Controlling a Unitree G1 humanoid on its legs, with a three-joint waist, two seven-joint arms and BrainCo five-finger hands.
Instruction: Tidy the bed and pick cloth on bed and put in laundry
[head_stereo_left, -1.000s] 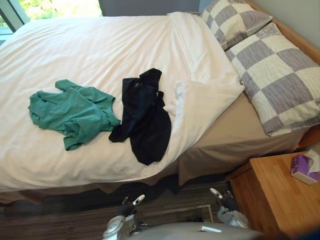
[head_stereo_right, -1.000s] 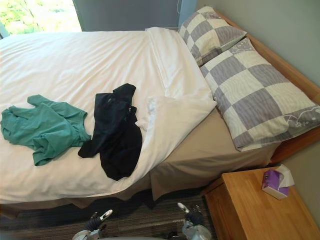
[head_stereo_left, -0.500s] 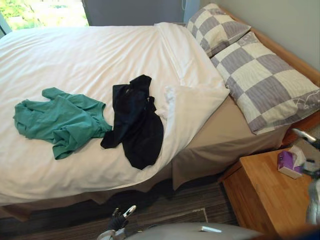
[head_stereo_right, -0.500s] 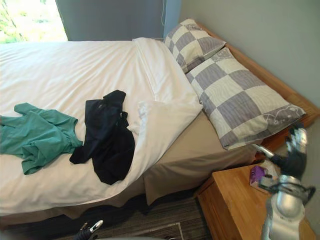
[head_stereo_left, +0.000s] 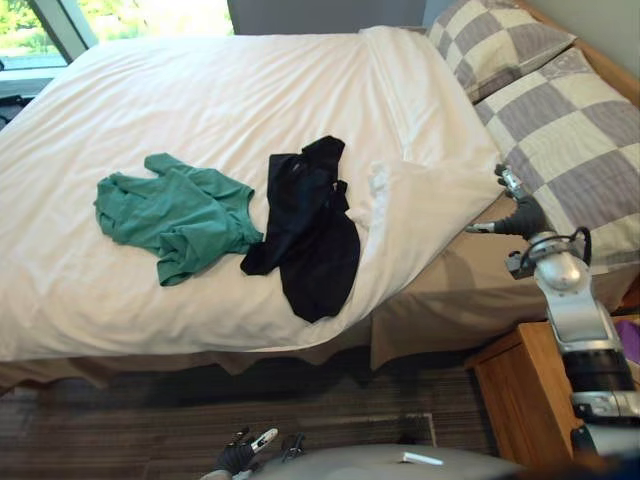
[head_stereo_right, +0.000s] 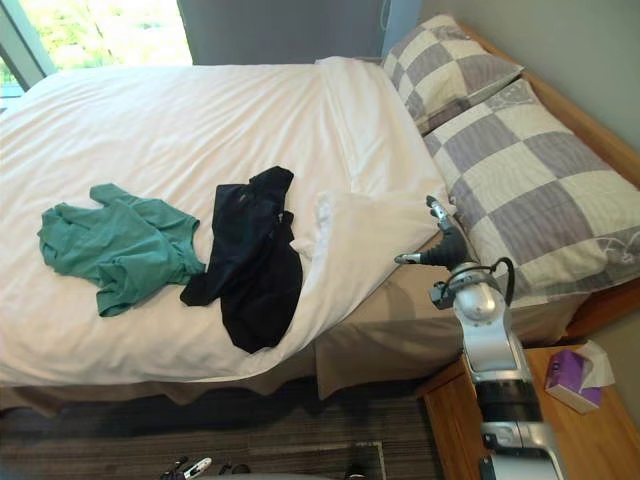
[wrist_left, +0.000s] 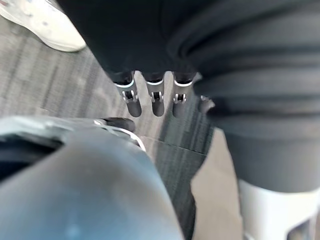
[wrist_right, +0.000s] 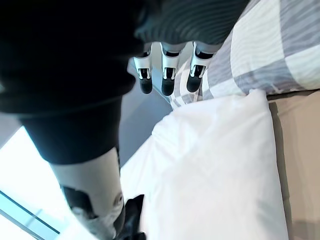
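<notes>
A green shirt (head_stereo_left: 175, 210) and a black garment (head_stereo_left: 310, 225) lie crumpled side by side on the white duvet (head_stereo_left: 200, 100). The duvet's corner (head_stereo_left: 430, 195) is folded back, baring the tan sheet (head_stereo_left: 470, 280). My right hand (head_stereo_left: 515, 205) hangs open just past that corner's tip, next to the checked pillow (head_stereo_left: 585, 130). Its straight fingers (wrist_right: 165, 75) point over the white corner (wrist_right: 220, 165) and hold nothing. Low over the carpet by the bed's near side, my left hand (head_stereo_left: 245, 455) is open and holds nothing, its fingers (wrist_left: 152, 97) straight.
A second checked pillow (head_stereo_right: 445, 60) lies at the headboard. A wooden nightstand (head_stereo_right: 600, 440) with a purple tissue box (head_stereo_right: 570, 375) stands to the right of the bed. Striped carpet (head_stereo_left: 200, 420) runs along the near side. A window (head_stereo_right: 100, 30) is beyond the bed.
My right arm has swung from above the nightstand leftwards to the folded-back duvet corner. The head camera has shifted. The clothes have not moved.
</notes>
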